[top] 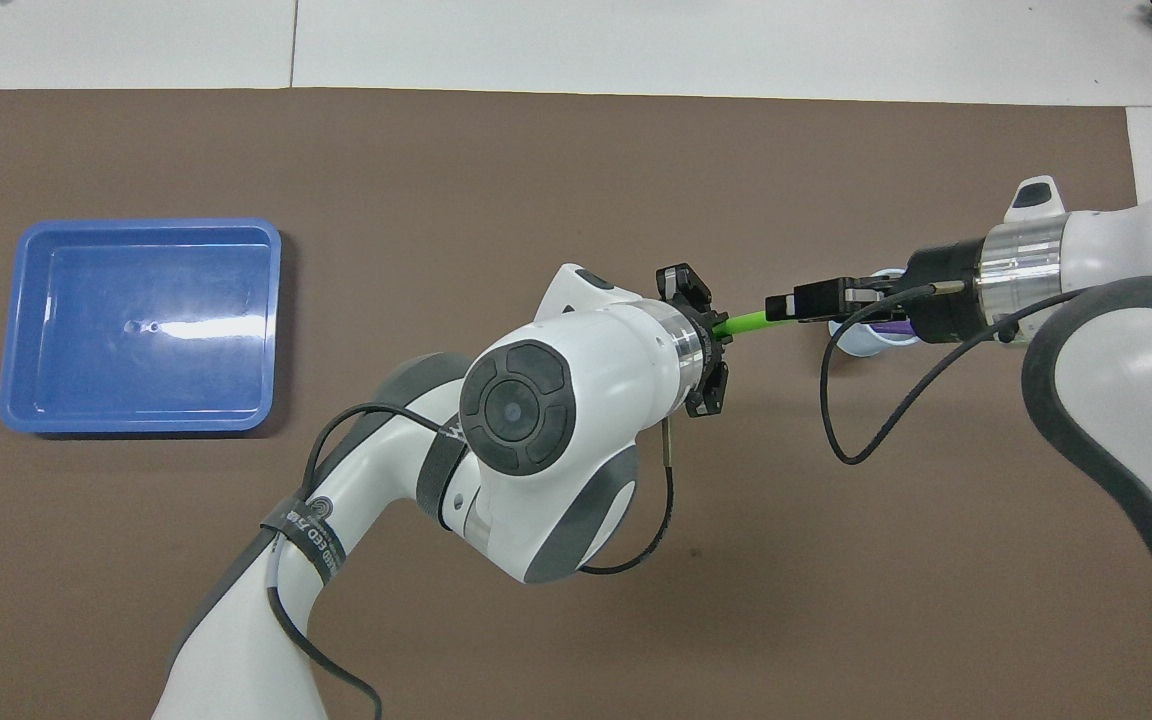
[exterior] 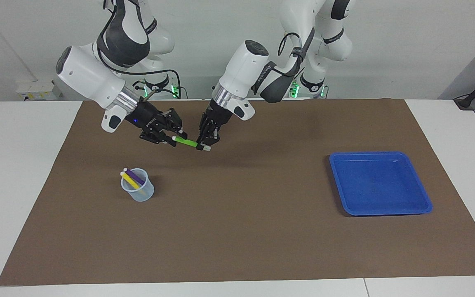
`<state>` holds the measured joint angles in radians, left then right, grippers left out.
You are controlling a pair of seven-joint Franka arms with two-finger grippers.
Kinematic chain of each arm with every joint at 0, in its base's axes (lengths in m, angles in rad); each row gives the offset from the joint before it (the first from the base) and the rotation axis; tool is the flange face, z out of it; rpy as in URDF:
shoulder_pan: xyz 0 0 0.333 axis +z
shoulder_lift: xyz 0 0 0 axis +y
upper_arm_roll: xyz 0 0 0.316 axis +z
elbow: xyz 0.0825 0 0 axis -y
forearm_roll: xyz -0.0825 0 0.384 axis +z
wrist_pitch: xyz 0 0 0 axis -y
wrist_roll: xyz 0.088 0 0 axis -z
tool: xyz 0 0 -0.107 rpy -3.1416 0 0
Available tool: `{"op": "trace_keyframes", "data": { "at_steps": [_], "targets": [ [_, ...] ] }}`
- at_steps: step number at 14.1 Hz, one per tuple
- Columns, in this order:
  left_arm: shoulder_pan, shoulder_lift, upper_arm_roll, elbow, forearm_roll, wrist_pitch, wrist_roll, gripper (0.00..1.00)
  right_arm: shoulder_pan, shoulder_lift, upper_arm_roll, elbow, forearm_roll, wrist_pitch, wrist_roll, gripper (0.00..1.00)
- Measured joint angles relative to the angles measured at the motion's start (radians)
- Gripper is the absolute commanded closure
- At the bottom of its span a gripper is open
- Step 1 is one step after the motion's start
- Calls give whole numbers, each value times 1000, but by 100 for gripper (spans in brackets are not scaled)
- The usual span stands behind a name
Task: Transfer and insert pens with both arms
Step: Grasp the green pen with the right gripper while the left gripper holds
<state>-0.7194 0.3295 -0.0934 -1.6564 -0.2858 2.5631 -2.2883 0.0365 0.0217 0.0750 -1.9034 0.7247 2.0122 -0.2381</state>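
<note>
The green pen (exterior: 188, 142) is held level in the air between the two grippers, over the brown mat and nearer to the robots than the cup. My left gripper (exterior: 204, 145) is shut on its pale cap end. My right gripper (exterior: 175, 138) is at the pen's other end. The pen also shows in the overhead view (top: 746, 322), between the left gripper (top: 711, 335) and the right gripper (top: 786, 303). The yellow pen (exterior: 129, 179) and the purple pen (exterior: 135, 177) stand tilted in a clear cup (exterior: 138, 190).
An empty blue tray (exterior: 379, 183) lies on the brown mat (exterior: 237, 231) toward the left arm's end of the table; it also shows in the overhead view (top: 141, 325). In that view the right gripper partly hides the cup (top: 856, 342).
</note>
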Motion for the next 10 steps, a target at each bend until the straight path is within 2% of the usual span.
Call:
{"op": "trace_keyframes", "data": {
  "at_steps": [10],
  "targets": [
    [-10,0,-3,-3,0,38,0,100,0,16,1,8,1,8,0,69]
  ]
}}
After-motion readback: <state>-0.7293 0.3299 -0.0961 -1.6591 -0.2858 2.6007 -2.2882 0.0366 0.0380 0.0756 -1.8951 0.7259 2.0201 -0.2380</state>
